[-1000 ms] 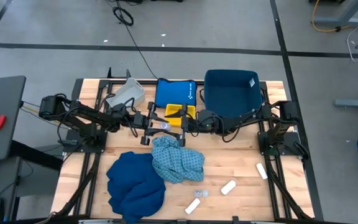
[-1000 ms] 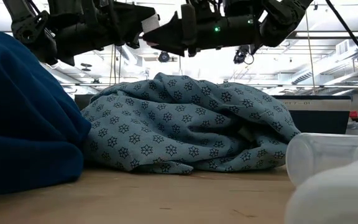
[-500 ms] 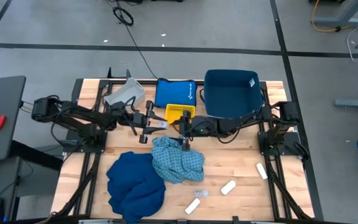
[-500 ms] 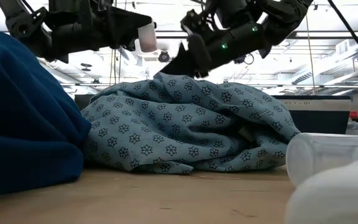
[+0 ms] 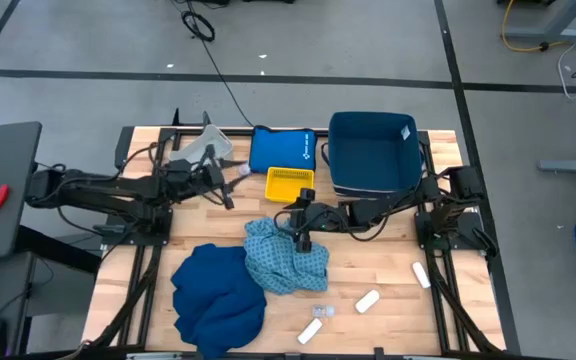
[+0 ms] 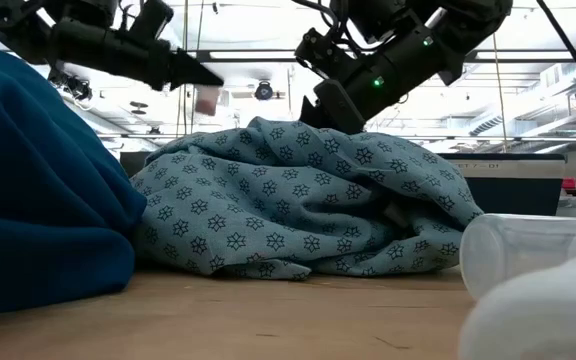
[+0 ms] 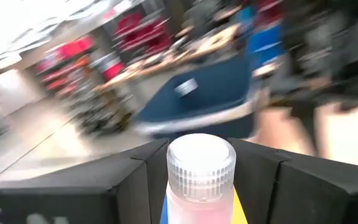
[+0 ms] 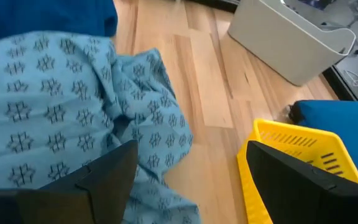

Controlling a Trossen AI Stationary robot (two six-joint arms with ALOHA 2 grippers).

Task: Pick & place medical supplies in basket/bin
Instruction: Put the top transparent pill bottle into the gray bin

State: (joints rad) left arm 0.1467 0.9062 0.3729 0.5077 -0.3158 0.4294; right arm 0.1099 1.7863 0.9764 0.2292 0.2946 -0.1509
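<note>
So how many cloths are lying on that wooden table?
2. A patterned light-blue cloth lies crumpled mid-table, under the right hand. A larger plain dark-blue cloth sits beside it, nearer the left arm's side. Anything beneath them is hidden.

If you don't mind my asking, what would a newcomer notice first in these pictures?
Probably the crumpled light-blue star-patterned cloth mid-table, with the right gripper hovering open-jawed over its far edge. Next, the left gripper near the grey bin, clamping a small clear vial with a ribbed cap.

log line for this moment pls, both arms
left gripper: shut on vial, raised near grey bin | right gripper: open, above patterned cloth | dark-blue cloth: on table
</note>
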